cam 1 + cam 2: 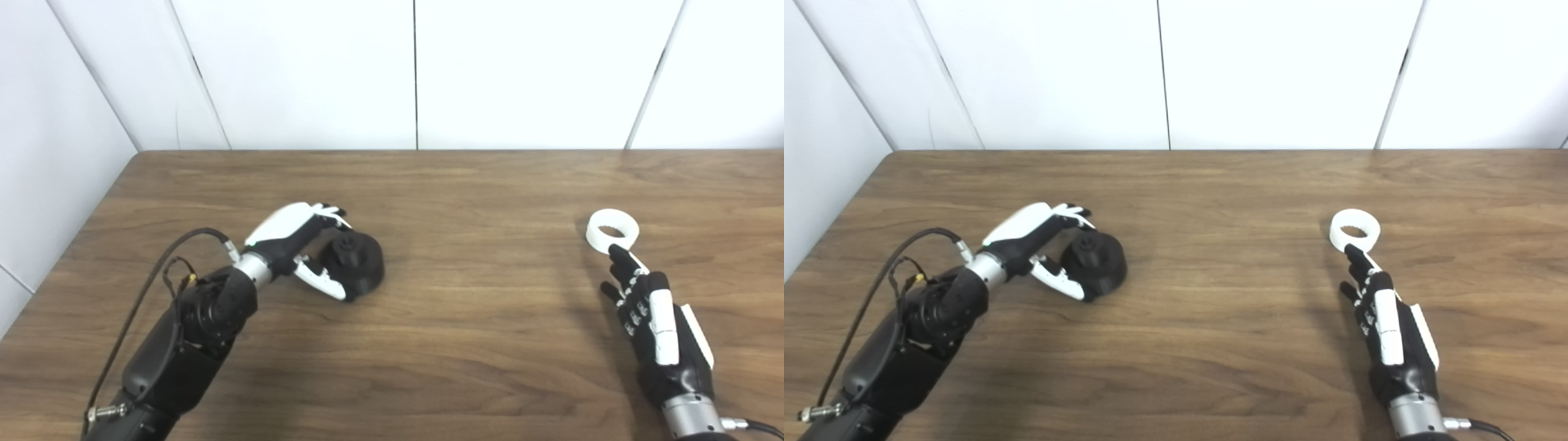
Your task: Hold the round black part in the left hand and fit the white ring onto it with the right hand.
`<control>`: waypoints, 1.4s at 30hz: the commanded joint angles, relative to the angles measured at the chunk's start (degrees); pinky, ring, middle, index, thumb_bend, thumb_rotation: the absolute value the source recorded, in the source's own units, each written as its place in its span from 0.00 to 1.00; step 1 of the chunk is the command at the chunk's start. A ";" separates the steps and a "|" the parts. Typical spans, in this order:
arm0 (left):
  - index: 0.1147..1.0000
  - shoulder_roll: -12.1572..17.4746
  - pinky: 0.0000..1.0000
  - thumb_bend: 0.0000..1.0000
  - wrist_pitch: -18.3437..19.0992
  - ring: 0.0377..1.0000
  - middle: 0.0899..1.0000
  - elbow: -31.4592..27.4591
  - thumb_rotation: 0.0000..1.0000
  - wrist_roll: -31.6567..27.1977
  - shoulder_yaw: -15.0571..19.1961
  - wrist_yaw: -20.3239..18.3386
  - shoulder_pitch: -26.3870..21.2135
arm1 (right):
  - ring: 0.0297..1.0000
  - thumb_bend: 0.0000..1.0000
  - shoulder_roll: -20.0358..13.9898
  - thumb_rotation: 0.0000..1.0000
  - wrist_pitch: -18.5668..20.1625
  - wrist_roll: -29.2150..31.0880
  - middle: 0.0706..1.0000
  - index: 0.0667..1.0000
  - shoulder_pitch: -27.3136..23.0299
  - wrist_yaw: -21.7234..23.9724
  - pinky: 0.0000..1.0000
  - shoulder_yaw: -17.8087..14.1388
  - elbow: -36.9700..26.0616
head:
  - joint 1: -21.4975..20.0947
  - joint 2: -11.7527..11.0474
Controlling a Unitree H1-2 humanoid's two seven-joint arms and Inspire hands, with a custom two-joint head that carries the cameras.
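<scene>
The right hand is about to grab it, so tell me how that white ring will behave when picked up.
The white ring looks rigid and thick-walled, so it probably keeps its shape under a pinch. It lies flat on the table, so it is unlikely to roll unless tipped on edge. Its smooth surface may slip from the right hand.

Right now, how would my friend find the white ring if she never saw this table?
Look at the right side of the wooden table. Just past the right hand's fingertips lies the white ring, flat, with a hole in the middle. The only other part is black.
</scene>
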 commanded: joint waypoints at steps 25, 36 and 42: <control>0.61 -4.00 0.89 0.91 -2.73 1.00 0.95 -14.86 0.28 3.38 -6.40 -4.05 7.35 | 0.98 0.62 1.31 1.00 1.04 -1.04 0.95 0.89 0.24 0.57 0.96 0.74 -3.32 | -1.71 1.05; 0.61 -6.57 0.92 0.93 -3.76 1.00 0.94 -16.91 0.29 4.10 -6.81 -3.79 9.01 | 0.99 0.63 1.07 1.00 2.22 -1.97 0.95 0.89 0.35 0.54 0.95 0.82 -4.61 | -2.38 1.30; 0.60 -7.60 0.91 0.93 -4.05 1.00 0.95 -17.48 0.26 4.50 -6.77 -3.88 9.31 | 0.98 0.63 1.13 1.00 2.65 -1.60 0.95 0.89 0.49 0.58 0.95 0.63 -5.10 | -2.69 1.47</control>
